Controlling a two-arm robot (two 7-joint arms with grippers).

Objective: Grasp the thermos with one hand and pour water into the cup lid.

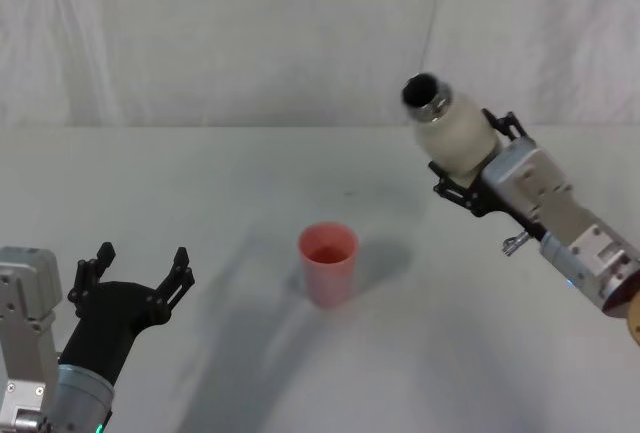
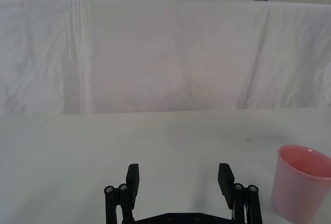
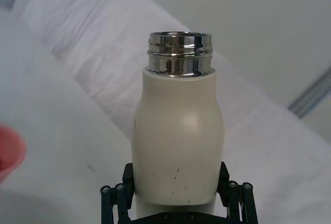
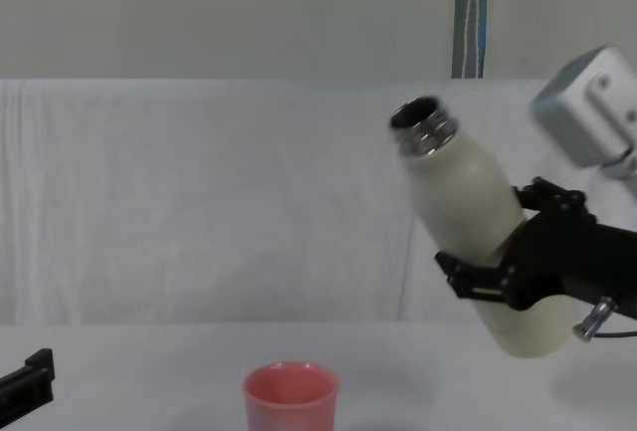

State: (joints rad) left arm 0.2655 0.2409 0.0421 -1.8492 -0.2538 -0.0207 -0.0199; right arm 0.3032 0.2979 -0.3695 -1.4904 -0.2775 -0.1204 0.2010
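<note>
Cream-white thermos [image 1: 455, 136] clamped in my right pincer [image 1: 478, 175], lifted off table [image 1: 220, 213]; body gripped at lower half, steel neck [image 4: 423, 125] open, tilted toward 11 o'clock in chest view; mouth well above cup lid, not yet over it; salmon-pink cup lid [image 1: 328, 262] upright at table centre, at 7 o'clock from thermos in head view; my left pincer [image 1: 135, 283] low at 9 o'clock from cup, fingers [image 2: 132, 178] spread apart, holding nothing.

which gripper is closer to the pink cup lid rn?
Roughly equal, right marginally. Right gripper holds the thermos raised to the cup lid's right; left gripper sits open at its left.
</note>
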